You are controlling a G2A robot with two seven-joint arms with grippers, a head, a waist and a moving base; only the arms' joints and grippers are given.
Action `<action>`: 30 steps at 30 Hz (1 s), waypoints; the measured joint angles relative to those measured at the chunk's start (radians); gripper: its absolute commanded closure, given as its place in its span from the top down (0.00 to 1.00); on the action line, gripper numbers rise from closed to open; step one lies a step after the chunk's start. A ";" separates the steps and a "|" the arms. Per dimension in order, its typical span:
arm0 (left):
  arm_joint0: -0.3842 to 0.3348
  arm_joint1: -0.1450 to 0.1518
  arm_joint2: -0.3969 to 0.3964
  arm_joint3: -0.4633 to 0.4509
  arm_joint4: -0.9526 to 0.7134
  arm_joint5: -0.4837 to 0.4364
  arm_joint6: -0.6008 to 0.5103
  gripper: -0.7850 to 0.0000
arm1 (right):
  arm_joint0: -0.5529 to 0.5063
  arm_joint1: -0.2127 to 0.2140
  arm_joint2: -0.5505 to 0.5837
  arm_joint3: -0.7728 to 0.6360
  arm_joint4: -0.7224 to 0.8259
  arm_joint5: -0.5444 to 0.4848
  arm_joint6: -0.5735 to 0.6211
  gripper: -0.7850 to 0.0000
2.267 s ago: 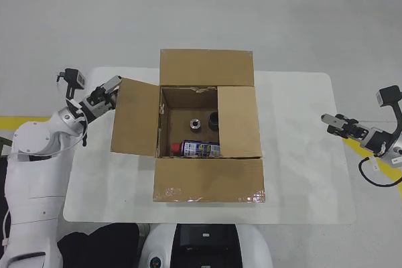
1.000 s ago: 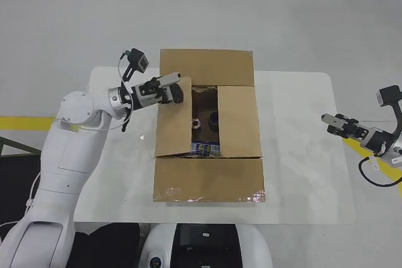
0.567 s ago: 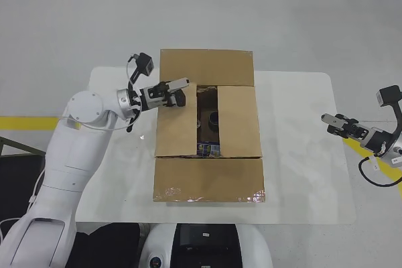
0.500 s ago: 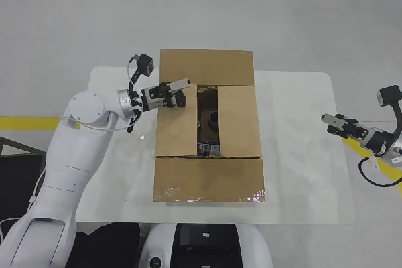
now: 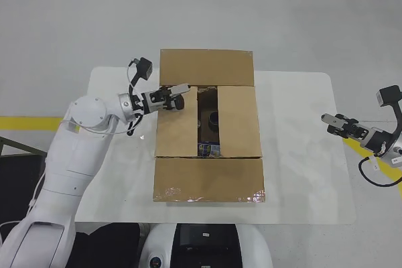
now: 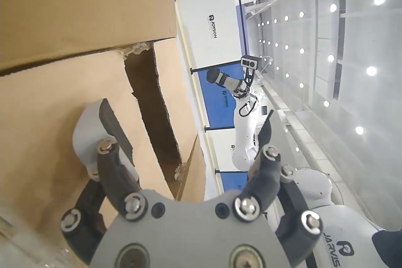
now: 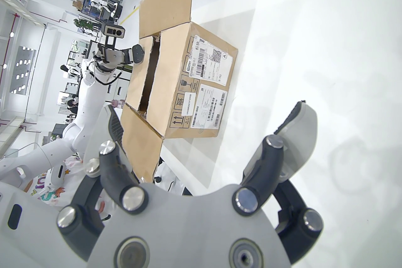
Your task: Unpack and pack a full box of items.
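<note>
**Left jaws wide on the flap, right arm out at the edge**

Start with the big white tabletop (image 5: 301, 134), and sitting in the middle of it, the brown cardboard box (image 7: 205, 84), printed labels on the side wall that faces the right arm. Its far flap (image 5: 206, 67) is thrown outward, away from the robot, and the near flap (image 5: 209, 179) is folded out the other way, toward the robot. The two side flaps are down over the opening: the left flap (image 5: 175, 130) and the right flap (image 5: 239, 120) lie almost level, with a narrow dark gap between them.

Over to the left gripper (image 5: 179, 95), which is up at the far corner of that left flap. The jaws are spread wide and hold nothing. From the left wrist view, one finger (image 6: 94, 121) lies low against the flap's cardboard, right beside the gap, and it looks like contact, though the exact touch is hard to call. The other finger is out in open air, clear of the box.

Now the right gripper (image 5: 331, 122). It is way out over the right-hand edge of the tabletop, well apart from the box, jaws parted and empty, pointed back toward the labelled wall.

And down in the gap, what can be made out: a small dark round object (image 5: 213, 122) on the box floor, and near the front wall a sliver of something blue and white (image 5: 208, 149), too little showing to name.
</note>
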 measured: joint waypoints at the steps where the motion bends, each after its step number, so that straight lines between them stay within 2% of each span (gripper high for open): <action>1: 0.001 0.000 -0.004 -0.002 -0.004 -0.002 0.004 1.00 | 0.000 0.000 0.000 0.000 0.000 0.000 0.000 1.00; 8: 0.013 0.002 -0.044 -0.020 -0.053 -0.053 0.077 1.00 | 0.000 0.000 0.000 0.000 0.000 0.000 0.000 1.00; 14: -0.003 0.002 -0.072 0.005 -0.068 -0.076 0.141 1.00 | 0.000 0.000 0.000 0.000 0.000 0.000 0.000 1.00; 24: -0.063 -0.001 -0.100 0.147 -0.029 -0.124 0.278 1.00 | 0.000 0.000 0.000 0.000 0.000 0.000 0.000 1.00; 30: -0.105 -0.007 -0.083 0.251 0.000 -0.138 0.319 1.00 | 0.000 0.000 0.000 0.000 0.000 0.000 0.000 1.00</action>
